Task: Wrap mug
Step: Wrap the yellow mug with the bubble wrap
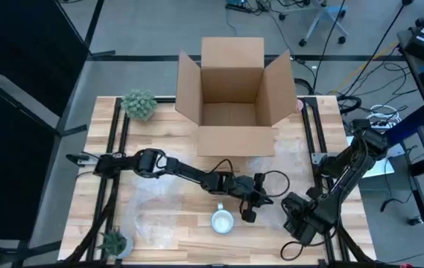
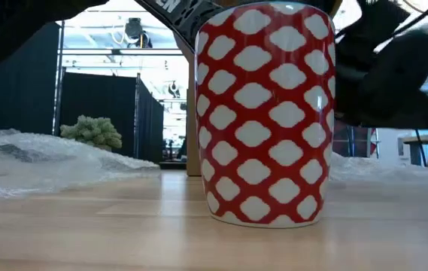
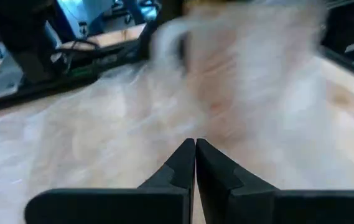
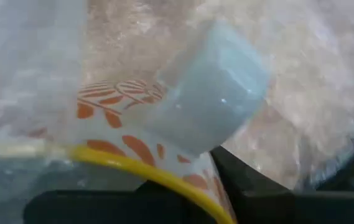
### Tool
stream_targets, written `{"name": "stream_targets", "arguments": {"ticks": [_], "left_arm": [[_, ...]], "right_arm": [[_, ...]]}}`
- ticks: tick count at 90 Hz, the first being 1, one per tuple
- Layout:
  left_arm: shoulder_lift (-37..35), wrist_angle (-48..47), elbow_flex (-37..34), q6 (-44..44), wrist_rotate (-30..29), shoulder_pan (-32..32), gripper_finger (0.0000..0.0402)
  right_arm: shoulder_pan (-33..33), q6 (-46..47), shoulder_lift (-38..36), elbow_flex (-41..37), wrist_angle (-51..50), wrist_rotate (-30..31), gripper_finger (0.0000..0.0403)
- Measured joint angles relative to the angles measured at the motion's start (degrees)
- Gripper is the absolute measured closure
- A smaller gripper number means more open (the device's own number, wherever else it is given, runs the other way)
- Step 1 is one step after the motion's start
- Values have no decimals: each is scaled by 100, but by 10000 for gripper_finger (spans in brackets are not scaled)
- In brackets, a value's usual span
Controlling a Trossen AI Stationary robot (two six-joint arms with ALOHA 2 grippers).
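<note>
A red mug with white cloud shapes (image 2: 266, 113) stands upright on its base on the wooden table, in the near middle (image 1: 221, 221). My left gripper (image 1: 247, 211) is just to the mug's right and a little farther back, shut, with nothing showing between its fingers (image 3: 195, 146). Clear bubble wrap (image 1: 159, 205) lies spread on the table around the mug (image 2: 48, 158). My right gripper (image 1: 295, 219) waits near the right front; its wrist view is filled with bubble wrap (image 4: 301, 93) over a yellow-rimmed, orange-leaf-patterned thing (image 4: 121, 155) and a pale blue block (image 4: 214, 99).
An open cardboard box (image 1: 234, 97) stands at the far middle of the table. One small green plant (image 1: 138, 104) is at the far left and another (image 1: 113, 242) at the near left corner. Black rails run along both table sides.
</note>
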Motion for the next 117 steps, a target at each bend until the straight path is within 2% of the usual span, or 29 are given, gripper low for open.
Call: {"name": "stream_targets", "arguments": {"ticks": [40,70,91,117], "left_arm": [[0,-495,-1,-9,-13,185,402],[0,-519,-2,-8,-21,194,402],[52,-614,-2,-8,-195,231,402],[85,-668,-7,-7,-235,255,402]], "right_arm": [[-356,-1039,-3,167,125,285,388],[-709,-2499,-6,167,599,443,388],[-925,-3066,-3,167,701,426,388],[-1315,-3140,270,167,813,-168,387]]}}
